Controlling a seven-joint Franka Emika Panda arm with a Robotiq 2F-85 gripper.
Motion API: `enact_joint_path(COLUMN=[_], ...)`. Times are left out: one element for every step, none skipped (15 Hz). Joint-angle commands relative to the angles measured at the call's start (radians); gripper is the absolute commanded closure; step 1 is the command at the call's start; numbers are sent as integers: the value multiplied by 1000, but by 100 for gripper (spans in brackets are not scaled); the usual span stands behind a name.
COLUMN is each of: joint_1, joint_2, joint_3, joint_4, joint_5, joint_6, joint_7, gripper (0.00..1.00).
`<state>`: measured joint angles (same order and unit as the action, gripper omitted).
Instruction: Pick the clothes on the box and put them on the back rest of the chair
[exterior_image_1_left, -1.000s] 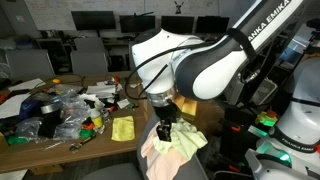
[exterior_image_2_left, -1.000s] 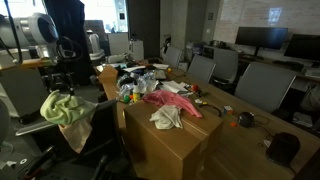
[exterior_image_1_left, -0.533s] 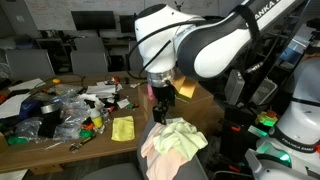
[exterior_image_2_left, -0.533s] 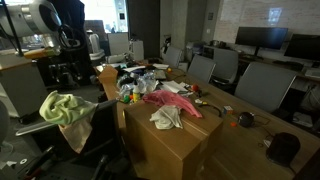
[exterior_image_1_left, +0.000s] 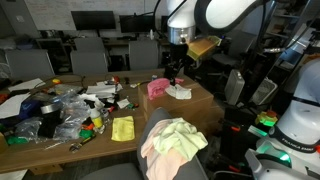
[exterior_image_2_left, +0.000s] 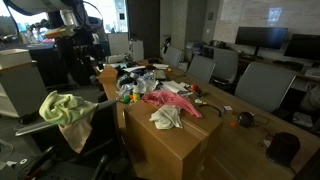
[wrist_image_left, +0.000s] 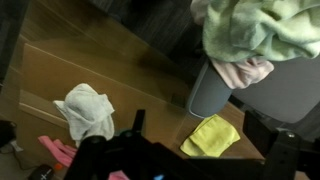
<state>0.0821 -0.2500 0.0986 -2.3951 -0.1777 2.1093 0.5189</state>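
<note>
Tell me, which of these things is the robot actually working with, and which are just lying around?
Part of the job: grey chair with clothes on its backrest; pink garment and whitish piece on the cardboard box; gripper.

Just lying about: small yellow cloth; table clutter; other chairs; monitors.

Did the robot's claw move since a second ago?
Yes. The gripper rose off the clothes on the chair and now hangs high above the chair.
</note>
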Motion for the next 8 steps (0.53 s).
enact_joint_path(joint_1=[-84,-107,-130,-152,-170,-189,-210,-231], joint_2=[-148,-178,-203,-230,-260,-288,-316,-343], joint_3=[-56,-77,-96,-115,-139,-160,-179,-199], joint_4=[-119,-151,-180,-210,-242,-272,-300,-325], joint_5=[63,84,105,124,154,175,194,209], joint_6=[9,12,18,20,24,28,27,20], joint_7=[-11,-22,-32,-40,-61,-80,-98,-119], gripper=[0,0,0,0,0,0,0,0])
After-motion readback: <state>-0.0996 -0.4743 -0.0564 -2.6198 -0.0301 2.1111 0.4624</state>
